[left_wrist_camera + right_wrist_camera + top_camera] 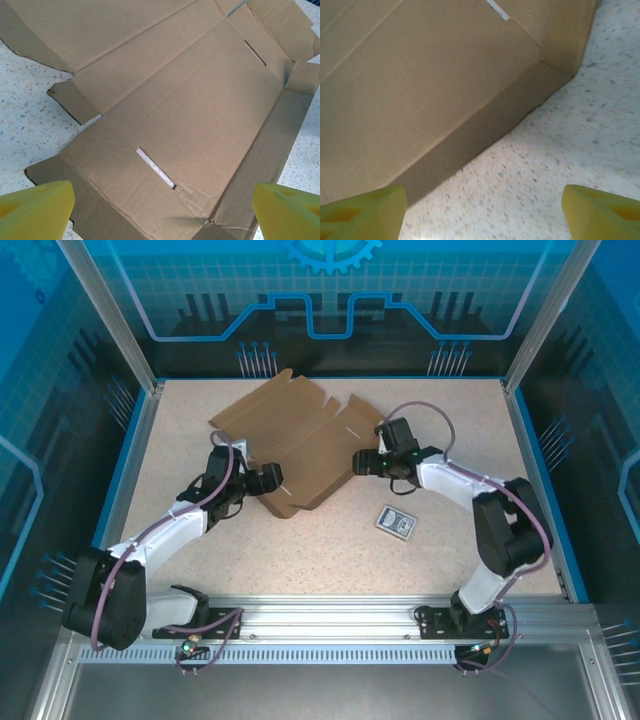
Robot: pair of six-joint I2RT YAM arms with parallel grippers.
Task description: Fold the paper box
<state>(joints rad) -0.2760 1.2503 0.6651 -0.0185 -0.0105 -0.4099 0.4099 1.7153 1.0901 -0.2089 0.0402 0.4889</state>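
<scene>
Paper box [300,445] lies largely unfolded, flaps spread, on the counter [330,560] toward its 12 o'clock side. At the box's 7 o'clock edge the left pincer [275,480] is released, fingers wide apart. At its 3 o'clock edge the right pincer [360,462] is likewise released. A blue-and-white patterned card [396,521] lies at 5 o'clock from the box.
</scene>
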